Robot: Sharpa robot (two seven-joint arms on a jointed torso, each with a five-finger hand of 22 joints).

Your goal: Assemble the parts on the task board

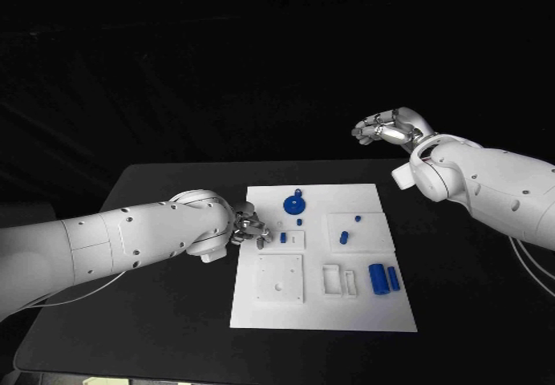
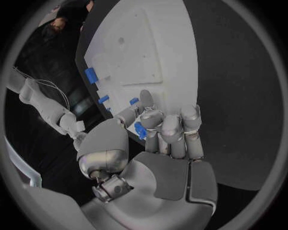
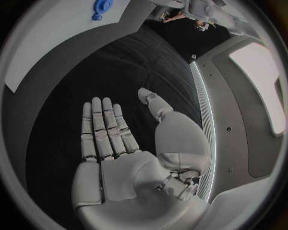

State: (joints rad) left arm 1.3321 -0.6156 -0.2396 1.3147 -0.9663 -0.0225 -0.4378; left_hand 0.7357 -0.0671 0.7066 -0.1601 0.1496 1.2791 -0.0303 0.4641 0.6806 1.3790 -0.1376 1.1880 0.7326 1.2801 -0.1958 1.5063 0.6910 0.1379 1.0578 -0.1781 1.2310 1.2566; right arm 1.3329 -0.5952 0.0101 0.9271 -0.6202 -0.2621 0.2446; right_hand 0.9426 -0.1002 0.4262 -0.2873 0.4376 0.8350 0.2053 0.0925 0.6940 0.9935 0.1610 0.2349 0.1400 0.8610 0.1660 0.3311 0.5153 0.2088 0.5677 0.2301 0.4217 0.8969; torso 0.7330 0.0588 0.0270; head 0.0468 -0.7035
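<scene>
The white task board (image 1: 347,309) lies in the middle of the table. On it are a round blue disc (image 1: 295,204), a small blue peg (image 1: 282,237) in a square block, three short blue pieces (image 1: 343,237) and two longer blue bars (image 1: 378,277). My left hand (image 1: 249,226) is at the board's left edge, with its fingers curled in. In the left wrist view it holds nothing between thumb and fingers. My right hand (image 1: 387,128) is raised beyond the board's far right corner, and its fingers (image 3: 103,129) are stretched out, holding nothing.
White recessed blocks (image 1: 280,279) and two small white frames (image 1: 337,279) sit on the near half of the board. Black table (image 1: 151,321) surrounds the board on all sides. The right wrist view shows the disc (image 3: 100,6) at the board's edge (image 3: 60,38).
</scene>
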